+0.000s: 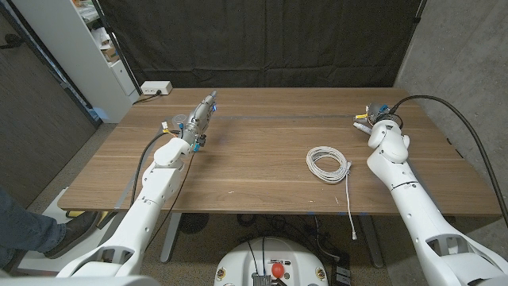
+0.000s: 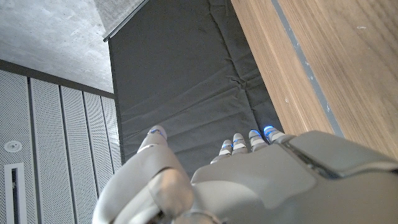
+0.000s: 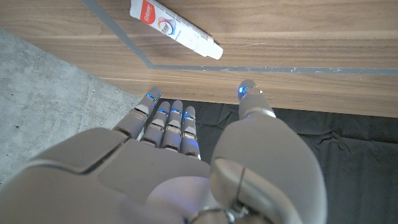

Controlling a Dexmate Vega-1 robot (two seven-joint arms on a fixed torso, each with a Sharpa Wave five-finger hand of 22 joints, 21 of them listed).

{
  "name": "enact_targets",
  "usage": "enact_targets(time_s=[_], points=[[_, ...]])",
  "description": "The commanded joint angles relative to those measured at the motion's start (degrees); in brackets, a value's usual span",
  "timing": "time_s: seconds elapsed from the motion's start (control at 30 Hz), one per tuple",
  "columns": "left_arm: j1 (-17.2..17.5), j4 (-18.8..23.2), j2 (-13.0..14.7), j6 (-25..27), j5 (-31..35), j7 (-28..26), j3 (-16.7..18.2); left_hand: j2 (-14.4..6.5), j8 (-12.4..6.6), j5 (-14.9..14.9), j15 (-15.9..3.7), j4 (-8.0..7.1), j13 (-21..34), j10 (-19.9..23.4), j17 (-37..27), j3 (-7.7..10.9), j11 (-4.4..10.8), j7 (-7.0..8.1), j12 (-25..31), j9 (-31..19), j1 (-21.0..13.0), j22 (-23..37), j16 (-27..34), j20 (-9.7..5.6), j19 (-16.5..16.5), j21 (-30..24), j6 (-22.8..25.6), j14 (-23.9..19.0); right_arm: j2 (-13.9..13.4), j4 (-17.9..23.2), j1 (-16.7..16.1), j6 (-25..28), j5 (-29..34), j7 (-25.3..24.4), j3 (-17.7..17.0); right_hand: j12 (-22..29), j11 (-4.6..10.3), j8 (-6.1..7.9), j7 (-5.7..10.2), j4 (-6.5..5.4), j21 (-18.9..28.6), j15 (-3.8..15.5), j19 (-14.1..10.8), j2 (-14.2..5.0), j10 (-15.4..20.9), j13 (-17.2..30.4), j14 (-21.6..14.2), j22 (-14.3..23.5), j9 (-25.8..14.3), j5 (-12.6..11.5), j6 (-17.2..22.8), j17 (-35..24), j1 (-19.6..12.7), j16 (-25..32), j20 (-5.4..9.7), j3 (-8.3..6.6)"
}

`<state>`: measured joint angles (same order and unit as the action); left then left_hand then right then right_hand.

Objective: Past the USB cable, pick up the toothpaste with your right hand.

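In the right wrist view the toothpaste [image 3: 175,28], a white tube with a red and blue logo, lies on the wood beside a grey tape line. My right hand [image 3: 186,168] is short of it, fingers straight, thumb apart, holding nothing. From the head view my right hand [image 1: 381,121] hovers at the table's far right, beyond the USB cable [image 1: 328,164]. The cable is a white coil whose tail runs to the front edge. My left hand [image 1: 202,117] is raised over the far left of the table, fingers stretched out and empty, and appears as the left hand [image 2: 249,180].
A thin tape line [image 1: 278,117] runs across the far part of the table. A white box [image 1: 155,88] sits at the far left corner by a shelf unit. A person's leg and shoe [image 1: 36,230] stand off the table's left front. A black curtain hangs behind.
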<state>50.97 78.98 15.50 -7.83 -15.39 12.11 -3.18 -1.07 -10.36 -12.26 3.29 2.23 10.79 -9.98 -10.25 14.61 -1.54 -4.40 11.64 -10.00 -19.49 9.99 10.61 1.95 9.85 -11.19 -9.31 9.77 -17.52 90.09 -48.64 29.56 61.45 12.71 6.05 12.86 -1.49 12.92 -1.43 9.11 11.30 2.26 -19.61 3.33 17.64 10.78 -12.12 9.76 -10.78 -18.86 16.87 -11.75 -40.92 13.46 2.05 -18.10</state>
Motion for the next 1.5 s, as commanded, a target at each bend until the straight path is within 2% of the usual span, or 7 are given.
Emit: enact_targets(time_s=[0.03,0.47,0.8,0.87,0.97,1.13,1.5], points=[[0.19,0.26,0.09,0.39,0.02,-0.35,-0.03,-0.17,-0.27,0.22,0.26,0.22,0.12,-3.05,-0.13,0.07,-0.31,-0.01,-0.02,-0.17,-0.27,0.31,0.02,0.48,4.78,0.01,-0.2,4.21,-0.18,-0.99,0.47,1.08,0.68,0.41,0.71,0.31,-0.19,0.42,0.03,-0.13,0.53,0.48,-0.98,0.04,1.21,0.12,-1.23,0.1,-0.3,-0.31,0.9,-0.14,-0.69,0.57,0.05,-0.54],[0.53,1.34,0.59,1.36,0.85,-0.99,-0.4,-0.24,-0.31,0.24,0.35,0.33,0.13,-3.12,-0.13,0.06,-0.2,-0.05,-0.02,-0.17,-0.29,0.32,0.03,0.55,4.88,0.03,-0.13,4.23,-0.4,-2.3,0.77,1.51,0.97,0.16,1.26,0.56,-0.03,0.79,0.55,-0.36,0.78,0.91,-2.29,0.07,3.35,0.13,-2.98,0.15,-0.33,-0.47,2.87,-0.21,-1.09,0.88,0.1,-0.67],[0.8,1.98,0.61,1.39,0.85,-1.06,-0.52,-0.21,-0.3,0.28,0.43,0.41,0.13,-3.23,-0.14,0.0,-0.29,-0.22,-0.04,-0.17,-0.25,0.32,0.01,0.61,5.0,0.05,-0.16,4.34,-0.12,-3.38,0.66,1.73,1.02,-1.86,1.45,0.49,0.62,0.93,0.76,-0.52,0.88,0.95,-3.16,-0.01,4.49,0.14,-4.46,0.2,-0.36,-0.58,4.16,-0.3,-1.43,1.15,0.03,-0.82],[0.81,1.84,0.6,1.28,0.74,-0.96,-0.51,-0.2,-0.29,0.28,0.42,0.43,0.13,-3.25,-0.14,-0.02,-0.28,-0.22,-0.04,-0.17,-0.24,0.32,0.01,0.59,5.01,0.05,-0.18,4.35,-0.17,-3.45,0.56,1.2,0.68,-2.29,1.4,0.52,0.16,0.95,0.86,-0.57,0.89,0.88,-3.32,-0.02,4.85,0.15,-4.72,0.2,-0.36,-0.59,4.41,-0.32,-1.47,1.19,0.05,-0.84],[0.78,1.63,0.67,1.43,0.69,-0.82,-0.55,-0.18,-0.28,0.29,0.43,0.45,0.13,-3.28,-0.14,-0.04,-0.3,-0.22,-0.05,-0.17,-0.23,0.32,0.01,0.61,5.03,0.05,-0.21,4.37,0.04,-3.89,0.78,1.54,0.9,-2.77,1.63,0.53,0.66,1.05,0.89,-0.65,0.93,1.31,-3.66,-0.07,5.33,0.15,-5.39,0.21,-0.37,-0.65,5.0,-0.37,-1.53,1.35,0.18,-0.87],[0.84,1.47,0.63,1.47,0.84,-1.16,-0.49,-0.17,-0.3,0.3,0.46,0.47,0.13,-3.29,-0.14,-0.06,-0.4,-0.21,-0.05,-0.17,-0.2,0.32,0.01,0.63,5.05,0.05,-0.17,4.38,0.22,-5.08,1.28,1.58,0.81,-3.45,1.89,0.67,0.64,1.2,1.21,-0.66,1.04,1.41,-4.22,-0.08,6.27,0.16,-6.11,0.22,-0.37,-0.7,5.82,-0.39,-1.72,1.49,0.22,-0.95],[0.38,0.74,0.58,1.51,0.64,-0.85,-0.43,-0.13,-0.31,0.33,0.52,0.53,0.14,-3.29,-0.15,-0.13,-0.39,-0.24,-0.03,-0.17,-0.15,0.33,0.03,0.68,5.17,0.07,-0.14,4.39,-0.38,-7.09,3.03,2.19,1.31,-1.31,3.36,0.83,0.9,1.47,1.36,-0.75,1.16,1.61,-5.16,-0.06,7.85,0.18,-7.5,0.24,-0.39,-0.79,7.43,-0.46,-1.96,1.74,0.41,-1.02]])
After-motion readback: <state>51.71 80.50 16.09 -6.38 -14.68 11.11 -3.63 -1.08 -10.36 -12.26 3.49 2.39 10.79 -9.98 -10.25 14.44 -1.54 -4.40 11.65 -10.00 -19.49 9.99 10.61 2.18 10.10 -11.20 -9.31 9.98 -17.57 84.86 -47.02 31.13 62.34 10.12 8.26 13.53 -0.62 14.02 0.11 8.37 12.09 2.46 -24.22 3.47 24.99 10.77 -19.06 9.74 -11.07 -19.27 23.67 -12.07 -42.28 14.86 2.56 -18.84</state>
